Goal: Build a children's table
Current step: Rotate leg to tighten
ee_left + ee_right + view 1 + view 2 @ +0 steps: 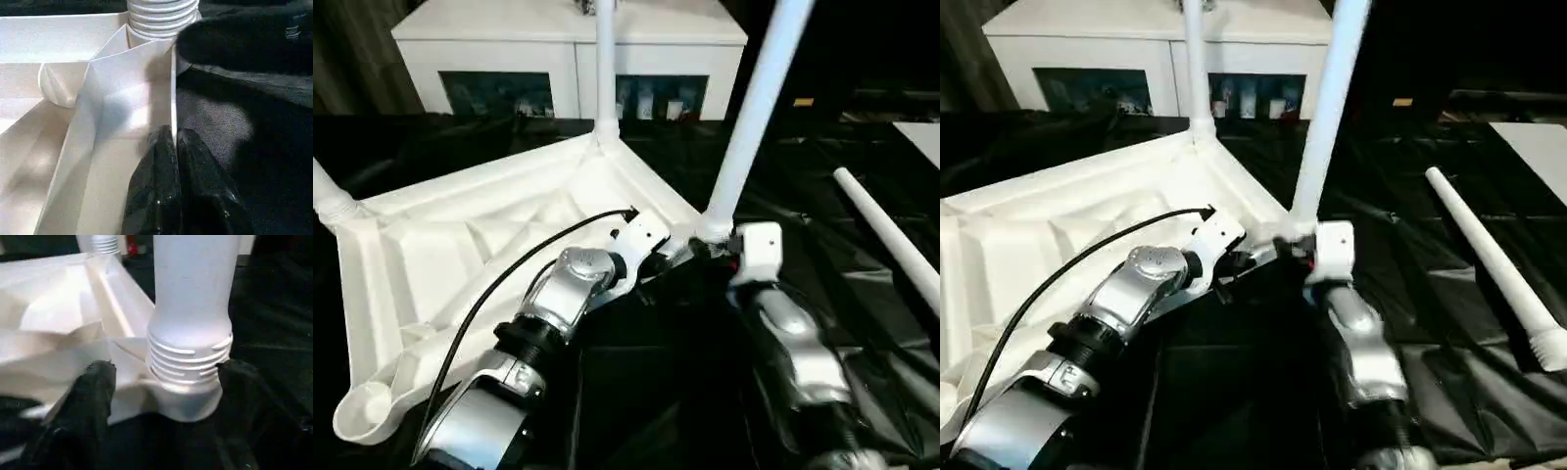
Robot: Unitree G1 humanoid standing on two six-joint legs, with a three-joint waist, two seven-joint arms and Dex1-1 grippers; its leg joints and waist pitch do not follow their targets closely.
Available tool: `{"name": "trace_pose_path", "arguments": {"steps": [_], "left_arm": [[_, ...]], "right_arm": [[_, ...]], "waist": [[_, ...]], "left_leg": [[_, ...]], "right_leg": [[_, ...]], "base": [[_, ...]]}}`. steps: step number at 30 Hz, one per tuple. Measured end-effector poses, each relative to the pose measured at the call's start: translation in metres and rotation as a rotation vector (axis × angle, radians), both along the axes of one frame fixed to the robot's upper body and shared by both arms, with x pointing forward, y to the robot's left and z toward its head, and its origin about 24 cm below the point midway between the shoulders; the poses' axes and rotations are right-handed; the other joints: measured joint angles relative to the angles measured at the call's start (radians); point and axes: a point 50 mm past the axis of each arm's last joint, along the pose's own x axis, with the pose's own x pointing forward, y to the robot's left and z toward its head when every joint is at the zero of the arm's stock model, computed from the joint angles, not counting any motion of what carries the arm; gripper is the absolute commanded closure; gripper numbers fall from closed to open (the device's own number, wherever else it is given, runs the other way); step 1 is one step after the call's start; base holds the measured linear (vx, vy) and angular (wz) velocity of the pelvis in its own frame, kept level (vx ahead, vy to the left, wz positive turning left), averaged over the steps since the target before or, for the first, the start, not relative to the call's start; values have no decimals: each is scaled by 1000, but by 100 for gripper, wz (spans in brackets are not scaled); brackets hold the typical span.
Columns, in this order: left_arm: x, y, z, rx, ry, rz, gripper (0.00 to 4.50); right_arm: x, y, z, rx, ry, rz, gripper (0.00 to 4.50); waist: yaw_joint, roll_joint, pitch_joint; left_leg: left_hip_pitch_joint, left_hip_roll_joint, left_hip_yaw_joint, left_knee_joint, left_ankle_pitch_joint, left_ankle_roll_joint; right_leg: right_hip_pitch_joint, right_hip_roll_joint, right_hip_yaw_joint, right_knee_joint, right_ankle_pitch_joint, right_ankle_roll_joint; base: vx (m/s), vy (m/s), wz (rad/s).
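Near: my left end effector (175, 147) is clamped on the raised rim of the tabletop (489, 245), one black finger on each side of the thin wall, steadying the upturned top on the black-draped surface (862, 323).

Just beyond it, my right end effector (161, 377) stands apart, a finger (93, 382) on either side of the threaded base of the near leg (754, 117). Neither pad looks pressed against the threads; I judge it a loose straddle, not a grip.

That leg sits in the corner socket (188, 401) with several thread turns showing above it, and it leans. Judgement: the step in hand is screwing this leg home, and it is not seated yet.

Next move, as I read it: close the right fingers on the leg low down, straighten it, then twist while the left end effector holds the rim against rotation. Risk is cross-threading if I turn it tilted.

Farther out: the far leg (605, 59) stands upright in its corner; a loose leg (1489, 264) lies off to the right, well apart. The white cabinet (568, 49) stands behind.
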Motion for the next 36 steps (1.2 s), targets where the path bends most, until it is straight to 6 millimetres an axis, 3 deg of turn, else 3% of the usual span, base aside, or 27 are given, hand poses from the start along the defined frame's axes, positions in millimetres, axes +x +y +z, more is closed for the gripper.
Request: {"name": "trace_pose_path", "arguments": {"steps": [3, 6, 15, 21, 22, 25, 36], "left_arm": [[-3, 10, 0, 0, 9, -35, 450], [-10, 25, -1, -1, 19, -139, 450], [-32, 57, 2, 48, 107, -446, 450], [-34, 63, 4, 59, 131, -485, 450], [-34, 63, 4, 60, 132, -488, 450], [-35, 64, 4, 61, 135, -493, 450], [-35, 65, 4, 61, 140, -502, 450]], "right_arm": [[-8, -21, 14, -62, -23, 87, 38], [-26, -31, 23, -89, 25, 293, 11], [-54, -32, 24, -80, 105, 605, 11], [-58, -29, 21, -80, 144, 673, 11], [-58, -29, 21, -81, 146, 678, 36], [-57, -30, 22, -89, 145, 683, 45], [-54, -30, 24, -108, 128, 686, 159]], "waist": [[2, 0, 0], [5, 1, 0], [17, 2, 1], [34, 1, 1], [34, 1, 1], [34, 1, 1], [35, 1, 1]], "left_leg": [[0, 0, 0, -1, 1, 1], [2, 1, 0, -4, 1, 1], [1, 0, 1, -2, -2, -3], [2, 0, 1, -2, -2, -3], [2, 0, 1, -2, -2, -3], [2, 0, 1, -3, -2, -3], [2, 0, 1, -2, -2, -3]], "right_leg": [[0, 0, 0, 0, 0, 0], [0, 1, 0, -1, 0, 0], [2, 0, 0, -3, 0, 0], [2, 0, 0, -2, 0, 0], [2, 0, 0, -2, 0, 0], [2, 0, 0, -2, 0, 0], [2, 0, 0, -2, 0, 0]], "base": [[0, 0, 0], [0, 0, 0], [0, 0, 0], [0, 0, 0], [0, 0, 0], [0, 0, 0], [0, 0, 0]]}}
